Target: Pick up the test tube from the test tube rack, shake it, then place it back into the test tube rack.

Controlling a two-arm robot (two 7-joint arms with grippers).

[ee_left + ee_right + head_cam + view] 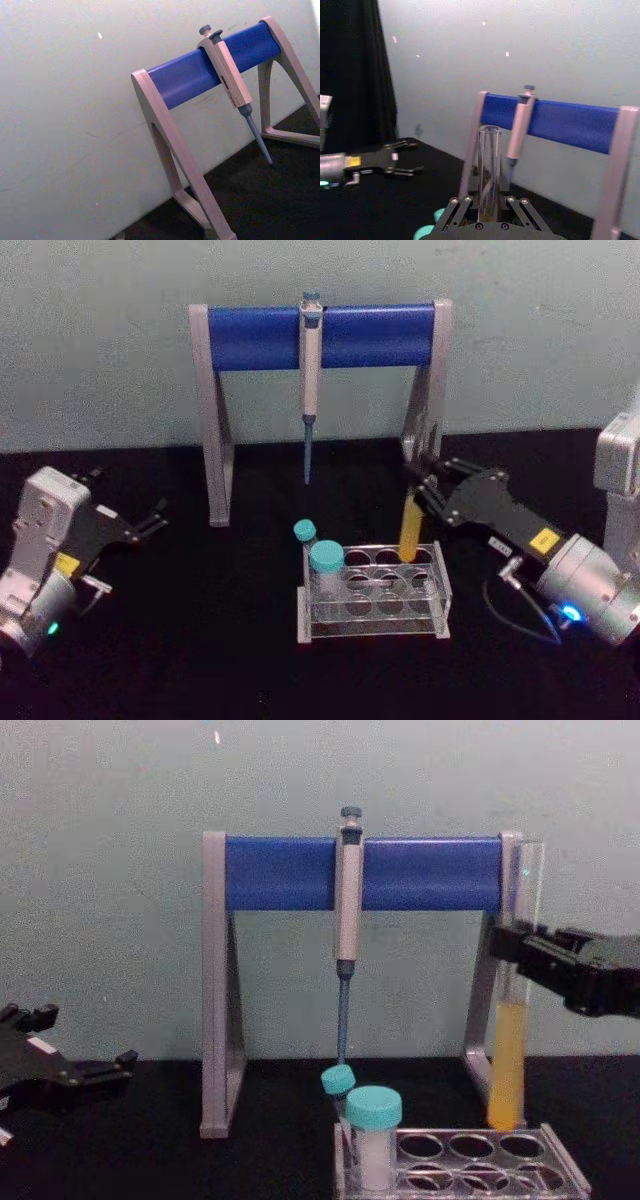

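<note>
The left tool (150, 520) is seen low over the black table (200, 660), at about 9 o'clock from the test tube rack (372, 632) and well apart from it. Its fingers are parted and nothing is held. It is judged to be parked there so that the middle is kept free for the other arm.

At 12 o'clock from the rack the pipette stand (250, 335) is placed, with the pipette (311, 360) hung from its blue bar. It takes no part in this task.

Two teal-capped vials (327, 570) are kept at the rack's 9 o'clock end, so the holes toward 3 o'clock are left open.

The test tube (507, 1060) is held upright at the rack's 1 o'clock corner. Its yellow liquid sits in the lower part. Its bottom is level with the top plate (485, 1163); whether it is just above a hole or just inside cannot be told.

The right tool (508, 948), reached in from about 2 o'clock, is clamped on the clear upper part of the tube. This high grip is judged to keep the fingers away from the rack, and the upright pose to keep the liquid inside the uncapped glass.
</note>
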